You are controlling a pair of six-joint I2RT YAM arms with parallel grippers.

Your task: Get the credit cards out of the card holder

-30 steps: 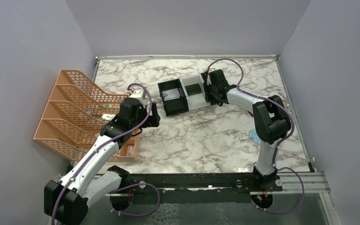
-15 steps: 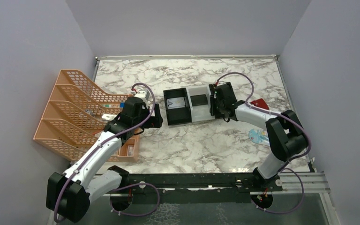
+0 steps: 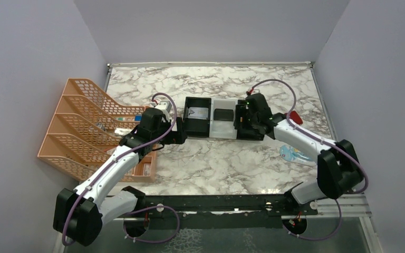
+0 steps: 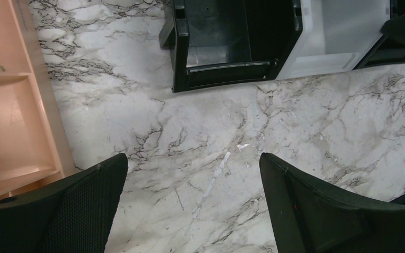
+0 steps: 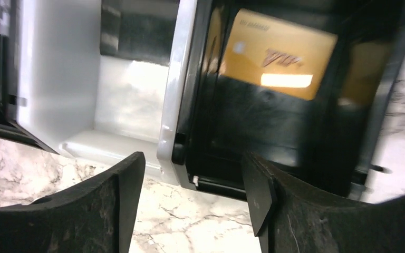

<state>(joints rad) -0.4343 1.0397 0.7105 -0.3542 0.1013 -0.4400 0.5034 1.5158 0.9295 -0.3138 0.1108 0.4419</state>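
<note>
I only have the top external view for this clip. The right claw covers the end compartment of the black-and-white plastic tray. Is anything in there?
Observer: Yes. The right wrist view shows a gold plastic card lying in the black end compartment of the black-and-white tray.
Operator: Is the claw gripping it?
Observer: No. The right claw is open, and the card lies beyond its fingers.
Operator: And the left claw?
Observer: The left claw is open over the bare marble table, with nothing between its fingers.
</note>
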